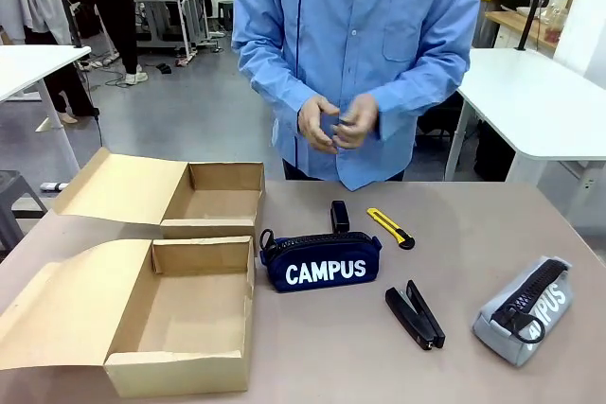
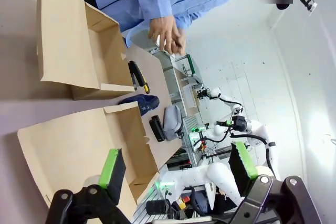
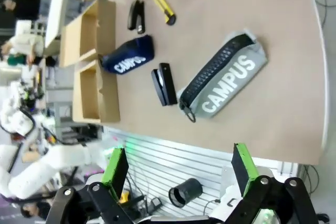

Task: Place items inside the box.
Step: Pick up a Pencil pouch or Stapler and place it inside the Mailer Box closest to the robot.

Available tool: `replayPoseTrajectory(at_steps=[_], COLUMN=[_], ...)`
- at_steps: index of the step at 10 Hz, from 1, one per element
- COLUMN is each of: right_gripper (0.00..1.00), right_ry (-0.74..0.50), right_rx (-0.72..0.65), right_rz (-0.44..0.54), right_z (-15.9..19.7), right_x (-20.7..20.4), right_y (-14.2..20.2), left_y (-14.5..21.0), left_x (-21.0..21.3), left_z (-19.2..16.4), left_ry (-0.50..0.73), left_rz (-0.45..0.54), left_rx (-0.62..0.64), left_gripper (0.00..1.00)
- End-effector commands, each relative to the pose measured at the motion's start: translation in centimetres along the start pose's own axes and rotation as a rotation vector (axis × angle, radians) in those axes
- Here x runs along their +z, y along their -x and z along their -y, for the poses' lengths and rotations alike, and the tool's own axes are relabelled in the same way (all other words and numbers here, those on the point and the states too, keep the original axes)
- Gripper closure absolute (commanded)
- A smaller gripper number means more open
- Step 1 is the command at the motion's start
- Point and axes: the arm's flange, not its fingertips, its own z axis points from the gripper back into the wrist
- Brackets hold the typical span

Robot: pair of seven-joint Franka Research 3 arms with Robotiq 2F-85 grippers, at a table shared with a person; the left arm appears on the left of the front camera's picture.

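Two open cardboard boxes sit at the table's left, a near box and a far box, both with nothing inside. The navy CAMPUS pouch lies beside them at mid-table. Behind it stand a black stapler and the yellow-black utility knife. Another black stapler lies toward the front, and the grey CAMPUS pouch at the right. My left gripper is open short of the near box. My right gripper is open off the table's edge, short of the grey pouch.
A person in a blue shirt stands at the far side with both hands clasped above the table, holding nothing I can make out. White tables stand farther off left and right. Bare tabletop stretches along the front between the near box and the stapler.
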Motion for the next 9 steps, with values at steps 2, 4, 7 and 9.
replayPoseTrajectory(at_steps=[2, 4, 7, 9], right_gripper=[0.00, 0.00, 0.00, 0.00], right_ry=[0.059, 0.135, 0.276, 0.179], right_rx=[0.110, 0.127, 0.158, 0.161], right_rz=[-0.116, -0.214, -0.378, -0.342], right_z=[-5.8, -7.0, -6.0, -12.7], right_x=[-16.4, -25.0, -28.7, -21.8], right_y=[2.9, 7.3, 12.8, -3.4], left_y=[0.0, 0.0, 0.0, 0.0], left_x=[0.0, 0.0, 0.0, 0.0], left_z=[0.2, 0.2, 0.2, 0.2], left_ry=[0.016, 0.016, 0.016, 0.016], left_rz=[0.005, 0.005, 0.005, 0.005], left_rx=[-0.022, -0.022, -0.022, -0.022], left_gripper=[0.00, 0.00, 0.00, 0.00])
